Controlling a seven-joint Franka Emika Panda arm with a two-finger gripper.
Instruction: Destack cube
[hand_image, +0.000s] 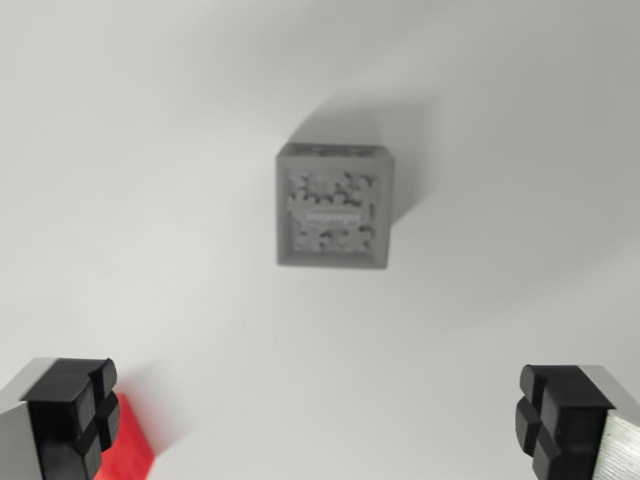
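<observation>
1. The grey cube (333, 205) sits on the white table (150, 150), a bit above the middle of the wrist view. It is well away from every edge of the table that shows.
2. Its top face has a bumpy raised pattern inside a flat rim. The picture is blurry, so the pattern cannot be read.
3. Only one grey cube shows from above. Whether another cube hides under it cannot be told from here. A soft shadow falls to the right of it and behind it.
4. The cube looks hard and stiff, like plastic. It is probably light, and it should not squash or break when pinched.
5. The side walls look flat and smooth, so they may be a little slippery. The best place to hold it is on two opposite side walls, near the top. The bumpy top is not a good place to press.
6. The gripper (320, 420) is wide open and holds nothing. One black finger (70, 410) shows at the bottom on the wrist view's left, and the other black finger (560, 410) at the bottom on the wrist view's right.
7. The cube lies between the two fingers from side to side, but farther up in the view. The fingers do not touch it.
8. A red thing (128, 440) peeks out beside the left finger, at the bottom edge of the view. It may be another cube, but too little of it shows to be sure.
</observation>
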